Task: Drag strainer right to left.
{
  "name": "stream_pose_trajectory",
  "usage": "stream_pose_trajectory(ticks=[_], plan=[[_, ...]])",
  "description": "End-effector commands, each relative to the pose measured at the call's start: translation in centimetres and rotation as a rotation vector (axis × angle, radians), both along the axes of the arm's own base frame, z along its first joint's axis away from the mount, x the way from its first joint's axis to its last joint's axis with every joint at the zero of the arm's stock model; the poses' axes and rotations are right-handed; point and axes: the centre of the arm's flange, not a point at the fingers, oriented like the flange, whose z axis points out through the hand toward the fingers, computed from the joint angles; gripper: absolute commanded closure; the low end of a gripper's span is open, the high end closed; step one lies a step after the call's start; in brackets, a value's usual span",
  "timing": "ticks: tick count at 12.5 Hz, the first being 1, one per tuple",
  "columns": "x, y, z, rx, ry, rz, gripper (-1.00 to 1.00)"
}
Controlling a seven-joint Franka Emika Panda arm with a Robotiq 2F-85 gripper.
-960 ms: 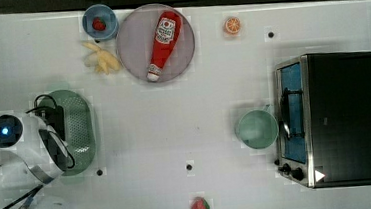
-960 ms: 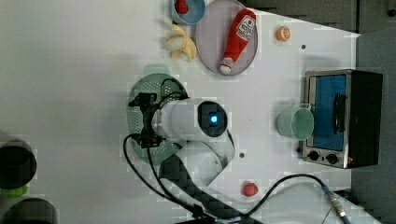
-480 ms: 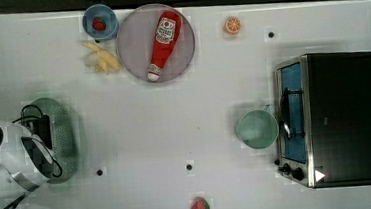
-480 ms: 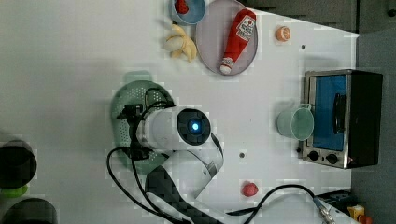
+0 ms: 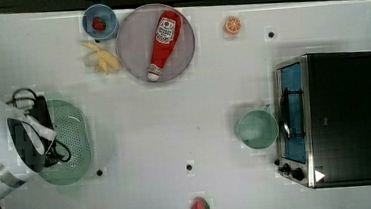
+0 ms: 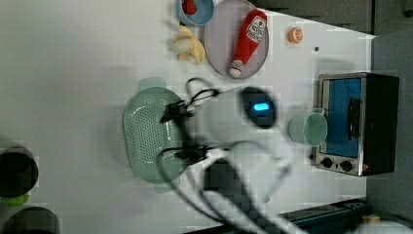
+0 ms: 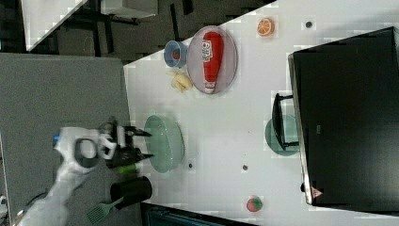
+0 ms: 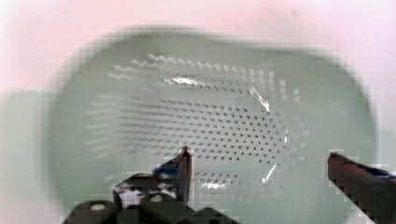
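comparing with a moment ago: gripper (image 7: 143,144) has backed off the strainer (image 5: 71,138), fingers spread wide and empty; strainer sits near the tabletop's edge on the top view's left, so the drag looks done. right view shows the gripper clear of the rim, above the strainer; wrist view shows the perforated bowl (image 8: 210,126) between both fingertips (image 8: 186,163)

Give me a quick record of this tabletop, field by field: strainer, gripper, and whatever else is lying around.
strainer: mint-green, perforated, at the top view's left edge of the table
gripper: open, fingers apart above the strainer, nothing held
plate: carries a ketchup bottle lying flat
blue bowl: holds a strawberry
green cup: beside the toaster oven
loose items: banana, orange slice, second strawberry
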Motion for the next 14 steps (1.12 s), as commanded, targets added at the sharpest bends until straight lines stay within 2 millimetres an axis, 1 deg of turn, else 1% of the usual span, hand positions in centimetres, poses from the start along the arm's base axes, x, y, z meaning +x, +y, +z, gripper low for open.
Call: stream_pose_trajectory(ticks=[1, 2, 3, 4, 5, 6, 7, 8, 9, 11, 12, 13, 14], plan=[[5.2, -11.0, 17.5, 0.122, -0.156, 0.107, -1.00], [5.3, -15.0, 20.9, 0.132, -0.164, 0.125, -1.00], [5.2, -19.2, 23.8, 0.133, -0.173, 0.156, -1.00], [5.0, -23.4, 26.3, 0.127, -0.191, 0.205, -1.00], [4.7, -27.6, 28.1, 0.101, -0.207, 0.253, -1.00], [4.2, -31.8, 29.4, 0.060, -0.202, 0.305, -1.00], [3.6, -35.5, 30.4, 0.023, -0.194, 0.344, -1.00], [2.8, -38.6, 31.3, 0.005, -0.187, 0.368, -1.00], [2.1, -41.0, 32.1, 0.013, -0.188, 0.353, -1.00], [1.1, -44.7, 33.1, 0.032, -0.207, 0.295, -1.00], [0.6, -46.0, 33.1, 0.040, -0.203, 0.276, -1.00], [0.5, -46.6, 33.1, 0.044, -0.205, 0.273, -1.00], [0.5, -46.8, 33.1, 0.044, -0.205, 0.271, -1.00]])
